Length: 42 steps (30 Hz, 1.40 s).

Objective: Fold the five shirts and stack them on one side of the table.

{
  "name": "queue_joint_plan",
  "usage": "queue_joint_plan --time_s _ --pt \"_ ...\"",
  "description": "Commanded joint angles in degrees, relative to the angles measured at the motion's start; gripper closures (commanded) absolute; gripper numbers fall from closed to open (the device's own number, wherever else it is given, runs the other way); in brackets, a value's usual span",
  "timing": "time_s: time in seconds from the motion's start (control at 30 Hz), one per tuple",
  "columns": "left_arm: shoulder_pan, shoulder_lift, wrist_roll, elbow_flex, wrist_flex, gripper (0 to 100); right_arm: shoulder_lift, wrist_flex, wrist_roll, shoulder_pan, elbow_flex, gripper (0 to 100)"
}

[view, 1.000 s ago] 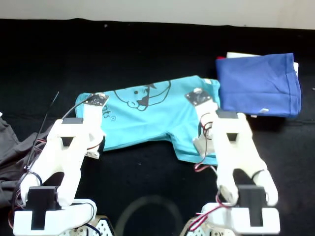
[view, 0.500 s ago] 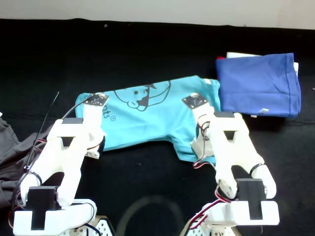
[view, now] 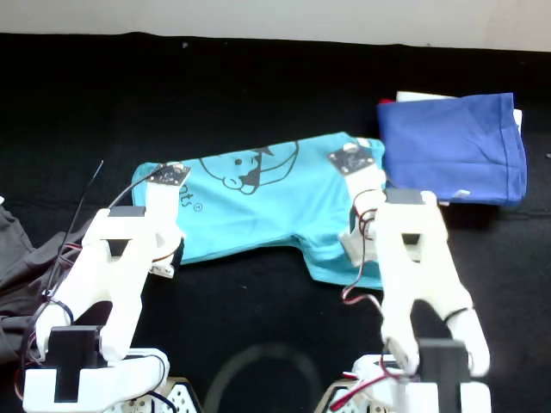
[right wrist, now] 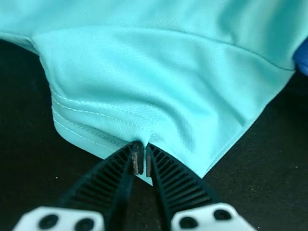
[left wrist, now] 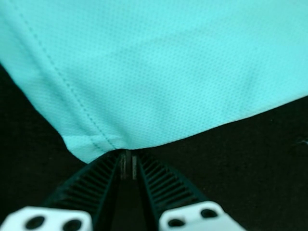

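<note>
Left pincer (left wrist: 127, 163) and right pincer (right wrist: 141, 156) each pinch tight on the near hem of the turquoise shirt (view: 258, 202), spread on the surface (view: 258, 86) beside the folded blue shirt (view: 452, 146), likely to fold it evenly.

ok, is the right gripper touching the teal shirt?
Touching. The right wrist view shows the right gripper pinched shut on the hem of the teal shirt, fabric puckering at its tips.
</note>
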Motion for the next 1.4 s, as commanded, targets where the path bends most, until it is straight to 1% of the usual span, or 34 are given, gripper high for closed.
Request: queue_joint_plan --time_s 0.0,0.27,0.4,0.53,0.77,0.87,1.0,1.1,1.2,1.27,1.37 --pt "-0.75 -0.04 0.35 -0.22 -2.73 99 -3.12 0.40 -0.70 0.31 -1.89 99.0" --pt "-0.75 -0.04 0.35 -0.22 -2.73 99 4.00 0.57 -0.70 0.48 -1.98 99.1" --pt "-0.75 -0.04 0.35 -0.22 -2.73 99 3.21 4.97 -0.53 0.48 -2.07 99.1" --pt "-0.84 -0.04 0.35 -0.22 -2.73 99 -1.10 8.22 -0.35 0.57 -1.89 99.1" --pt "-1.01 -0.04 0.35 -0.22 -2.73 99 -2.15 9.10 -0.35 0.40 -1.45 99.1" --pt "-1.01 -0.04 0.35 -0.22 -2.73 99 -0.92 8.13 -0.35 0.13 2.15 99.1" --pt "-1.01 -0.04 0.35 -0.22 -2.73 99 -1.45 0.84 -0.35 0.66 8.84 99.1" --pt "-1.01 -0.04 0.35 -0.22 -2.73 99 -1.89 -1.45 -0.35 0.57 10.24 99.1" --pt "-1.01 -0.04 0.35 -0.22 -2.73 99 -2.07 -1.63 -0.35 0.57 10.15 98.8" --pt "-1.01 -0.04 0.35 -0.22 -2.73 99 -1.98 -1.19 -0.35 0.48 8.92 97.0" --pt "-1.01 -0.04 0.35 -0.22 -2.73 99 -2.07 1.10 -0.62 0.75 6.20 87.4"
